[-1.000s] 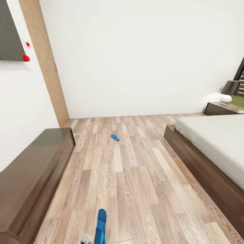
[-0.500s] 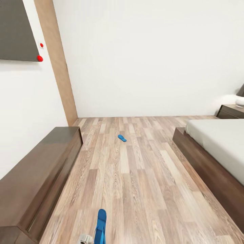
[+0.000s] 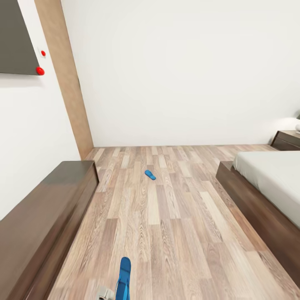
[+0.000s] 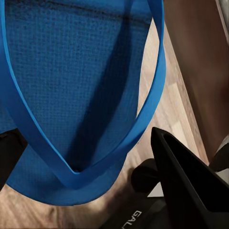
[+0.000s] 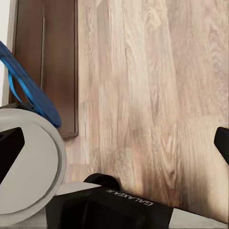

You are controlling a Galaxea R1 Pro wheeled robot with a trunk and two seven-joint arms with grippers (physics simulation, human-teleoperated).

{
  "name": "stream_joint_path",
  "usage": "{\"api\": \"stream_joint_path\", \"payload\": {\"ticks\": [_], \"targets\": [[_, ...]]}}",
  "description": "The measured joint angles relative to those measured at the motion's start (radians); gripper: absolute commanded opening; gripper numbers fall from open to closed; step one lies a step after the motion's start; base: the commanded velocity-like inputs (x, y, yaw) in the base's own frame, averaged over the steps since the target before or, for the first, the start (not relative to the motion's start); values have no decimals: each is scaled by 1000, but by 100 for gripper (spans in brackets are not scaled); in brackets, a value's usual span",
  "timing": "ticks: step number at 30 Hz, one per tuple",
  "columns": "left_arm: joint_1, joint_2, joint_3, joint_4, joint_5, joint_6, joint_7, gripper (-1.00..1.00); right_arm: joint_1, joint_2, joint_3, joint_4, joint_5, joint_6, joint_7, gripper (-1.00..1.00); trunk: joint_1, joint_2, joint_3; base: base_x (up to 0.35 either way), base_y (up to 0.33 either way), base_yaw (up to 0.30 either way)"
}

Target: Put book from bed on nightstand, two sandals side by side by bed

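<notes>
The left gripper (image 4: pixel 90 157) is clamped on one blue sandal (image 3: pixel 123 278), held upright for carrying toward the bed (image 3: pixel 266 196) at right, while the other sandal (image 3: pixel 150 175) lies far off on the floor (the right gripper's (image 5: pixel 114 152) jaws stand apart, empty).

White walls (image 3: pixel 175 71), wood-plank floor (image 3: pixel 175 233), long dark cabinet (image 3: pixel 37 225).

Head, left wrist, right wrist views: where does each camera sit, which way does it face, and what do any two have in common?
Head: on the robot's head, facing forward and down the wood floor toward a far sandal, bed at right.
Left wrist: near the left gripper, looking along its fingers at the held sandal.
Right wrist: near the right gripper, looking down at floor; its open fingertips show.
Shared: the held sandal appears in all three.
</notes>
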Motion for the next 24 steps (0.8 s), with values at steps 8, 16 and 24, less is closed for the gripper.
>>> {"api": "stream_joint_path", "payload": {"ticks": [8, 16, 24], "targets": [[0, 0, -1, 0, 0, -1, 2, -100, 0, -3, -2, 25, -1, -45, 0, 100, 0, 0, 0, 290, 0, 0], [26, 14, 8, -8, 4, 6, 2, -100, 1, -10, -1, 12, -6, -40, 40, 100, 1, 0, 0, 0, 0, 0], [30, 14, 10, -8, 4, 6, 0, -100, 1, -13, 0, 12, -8, -42, 40, 100, 1, 0, 0, 0, 0, 0]]}}
